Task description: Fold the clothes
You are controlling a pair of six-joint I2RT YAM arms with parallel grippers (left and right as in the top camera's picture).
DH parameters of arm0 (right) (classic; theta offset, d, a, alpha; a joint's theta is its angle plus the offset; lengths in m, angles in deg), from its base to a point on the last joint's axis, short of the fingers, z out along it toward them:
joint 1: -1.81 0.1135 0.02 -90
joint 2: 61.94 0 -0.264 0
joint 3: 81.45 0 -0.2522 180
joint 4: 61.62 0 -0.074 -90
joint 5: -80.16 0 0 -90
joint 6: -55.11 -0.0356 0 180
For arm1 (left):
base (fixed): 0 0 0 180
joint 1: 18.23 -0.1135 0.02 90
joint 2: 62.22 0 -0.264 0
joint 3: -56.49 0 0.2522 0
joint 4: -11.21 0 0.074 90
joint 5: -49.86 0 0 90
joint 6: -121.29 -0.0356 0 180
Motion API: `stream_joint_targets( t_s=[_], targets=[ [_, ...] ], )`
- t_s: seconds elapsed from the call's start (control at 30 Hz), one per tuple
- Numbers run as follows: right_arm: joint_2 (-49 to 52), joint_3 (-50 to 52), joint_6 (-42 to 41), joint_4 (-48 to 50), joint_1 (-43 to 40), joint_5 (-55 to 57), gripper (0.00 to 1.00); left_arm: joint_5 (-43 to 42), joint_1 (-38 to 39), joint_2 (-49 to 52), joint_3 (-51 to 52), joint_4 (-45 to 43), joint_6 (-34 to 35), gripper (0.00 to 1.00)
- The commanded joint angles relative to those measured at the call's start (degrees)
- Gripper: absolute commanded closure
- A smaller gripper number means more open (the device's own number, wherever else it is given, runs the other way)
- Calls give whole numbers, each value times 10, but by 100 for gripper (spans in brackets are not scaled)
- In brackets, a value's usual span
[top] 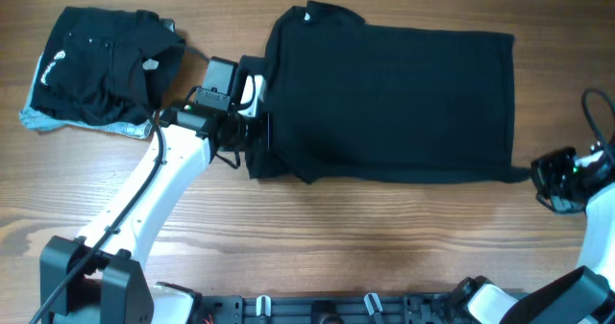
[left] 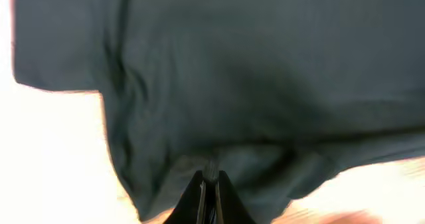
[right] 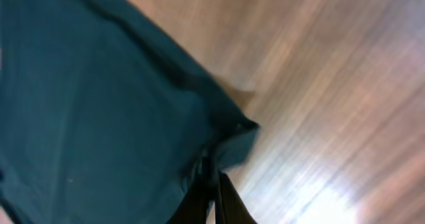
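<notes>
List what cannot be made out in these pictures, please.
- Overhead: the white print on the folded pile is too small to read.
- Overhead: the right arm is cut off by the frame edge.
- Left wrist: blur hides how many layers of the shirt the left gripper pinches.
- Right wrist: the right gripper is blurred.

Both wrist views blur the shirt (left: 265,84)
</notes>
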Motion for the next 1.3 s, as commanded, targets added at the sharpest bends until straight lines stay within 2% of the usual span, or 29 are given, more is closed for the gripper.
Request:
stream_joint_targets(
  t_s=[0.0,0.3,0.4,0.57,0.73,0.77,0.8,0.83,1.0,1.1,1.27],
  targets=[
    [23,-12,-44,37,12,-19,96,79,0,-10,-9,-40,-3,96],
    [89,-12,-50,126,38,-54,95,136,0,-9,-9,-135,-3,96],
    [104,-12,-53,147,59,-54,96,138,0,-6,-9,-150,-3,95],
    [109,-12,-67,176,71,-47,96,138,0,23,-9,-181,-5,87],
    [110,-12,-77,201,71,-44,96,138,0,63,-9,-217,-18,89],
    [110,-12,-77,204,71,-43,65,138,0,73,-9,-224,-18,89],
    [110,-12,-76,206,71,-43,41,138,0,77,-9,-224,-18,87],
    [110,-12,-76,206,71,-43,34,138,0,81,-9,-220,-18,82],
    [110,-12,-27,169,71,-30,33,115,1,80,-9,-179,-18,64],
    [110,-12,-14,108,71,8,33,87,1,80,-9,-154,-18,58],
    [110,-12,10,42,78,-9,33,14,5,83,-8,-141,-18,48]
  ],
)
